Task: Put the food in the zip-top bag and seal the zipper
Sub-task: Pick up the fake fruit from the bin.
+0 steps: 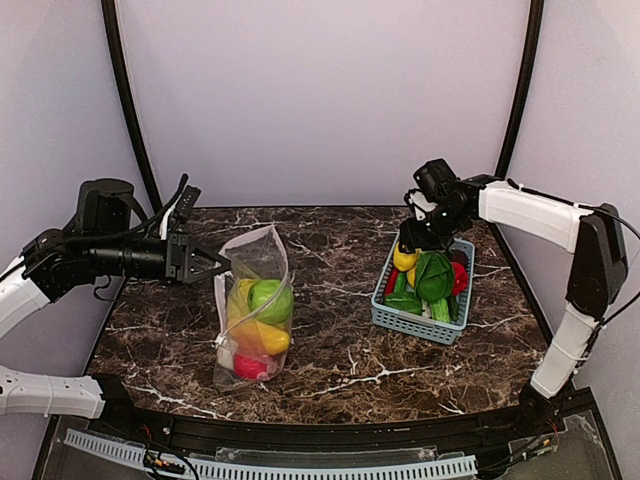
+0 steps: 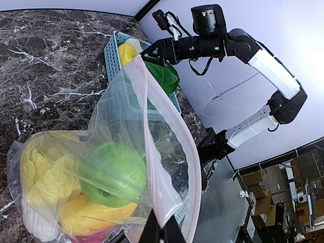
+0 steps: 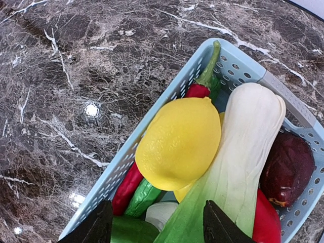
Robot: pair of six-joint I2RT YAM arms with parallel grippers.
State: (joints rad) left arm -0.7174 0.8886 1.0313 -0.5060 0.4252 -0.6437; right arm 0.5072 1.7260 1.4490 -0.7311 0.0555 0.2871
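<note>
The clear zip-top bag [image 1: 252, 262] stands on the marble table with its mouth open. Inside it lie a green apple [image 2: 109, 172], an orange-yellow pepper [image 1: 270, 338], a red fruit [image 1: 250, 366] and a pale yellow cabbage [image 2: 45, 167]. My left gripper [image 2: 163, 230] is shut on the pinkish zipper [image 2: 162, 152] strip and holds the mouth edge up. Over the basket's far end my right gripper [image 3: 158, 228] is open, its fingers [image 3: 98, 225] either side of and just short of a yellow lemon [image 3: 179, 142]. The fingers do not touch the lemon.
The light-blue slotted basket [image 3: 152, 129] at the right also holds a white-stalked green leafy vegetable [image 3: 243, 157], a dark red fruit [image 3: 288, 167], a red chilli [image 3: 197, 90] and a green cucumber [image 3: 142, 198]. Bare marble lies between bag and basket [image 1: 400, 318].
</note>
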